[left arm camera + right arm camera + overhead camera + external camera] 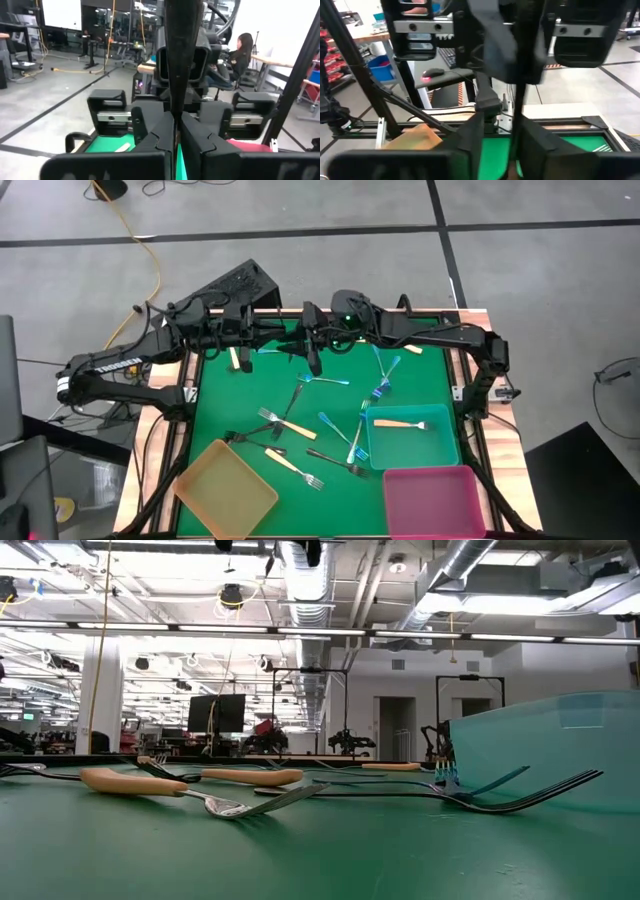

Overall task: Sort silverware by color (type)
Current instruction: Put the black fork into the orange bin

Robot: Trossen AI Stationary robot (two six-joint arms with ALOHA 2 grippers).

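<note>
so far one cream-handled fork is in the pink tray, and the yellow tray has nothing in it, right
Not quite. The cream-handled fork lies in the teal tray, not the pink one; the pink tray holds nothing. The high view shows this. The yellow tray does have nothing in it, as you said.
</note>
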